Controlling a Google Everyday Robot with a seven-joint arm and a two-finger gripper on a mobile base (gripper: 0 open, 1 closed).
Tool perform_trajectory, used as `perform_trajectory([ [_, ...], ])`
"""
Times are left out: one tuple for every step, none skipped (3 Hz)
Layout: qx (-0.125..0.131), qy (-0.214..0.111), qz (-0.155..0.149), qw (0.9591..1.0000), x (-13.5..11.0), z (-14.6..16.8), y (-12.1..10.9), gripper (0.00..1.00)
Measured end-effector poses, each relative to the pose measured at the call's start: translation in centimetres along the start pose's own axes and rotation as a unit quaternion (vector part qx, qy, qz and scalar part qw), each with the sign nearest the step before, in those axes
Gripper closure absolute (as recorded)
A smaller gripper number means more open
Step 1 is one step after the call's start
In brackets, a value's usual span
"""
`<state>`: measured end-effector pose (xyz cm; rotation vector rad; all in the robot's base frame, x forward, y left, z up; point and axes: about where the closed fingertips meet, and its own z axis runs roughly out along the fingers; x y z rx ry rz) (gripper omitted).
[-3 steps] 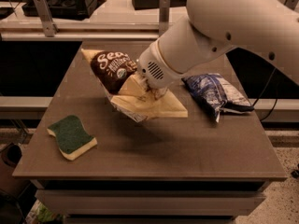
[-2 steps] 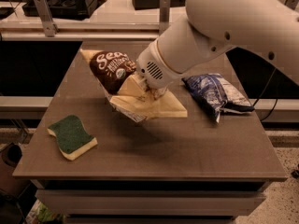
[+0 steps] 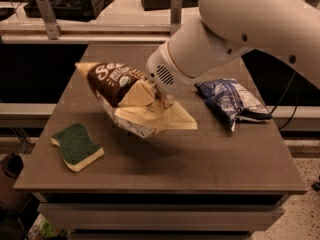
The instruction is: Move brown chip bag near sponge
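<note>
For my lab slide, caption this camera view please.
Robot hand releases the brown chip bag aloft over the table's middle; the sponge lies apart, nearer the camera.

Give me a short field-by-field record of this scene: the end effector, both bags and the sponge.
end effector: over mid-table, releasing the brown chip bag
brown chip bag: tilted, lifted off the table, apart from the sponge
sponge: front-left on the table, green side up
blue-and-white chip bag: lying on the table's right side, untouched
</note>
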<state>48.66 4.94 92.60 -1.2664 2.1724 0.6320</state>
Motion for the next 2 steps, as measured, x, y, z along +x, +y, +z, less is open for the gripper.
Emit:
perform_trajectory([
  [0.001,0.000,-0.002,1.0000,-0.13,-0.08,0.19,0.00],
  [0.001,0.000,-0.002,1.0000,-0.13,-0.08,0.19,0.00],
])
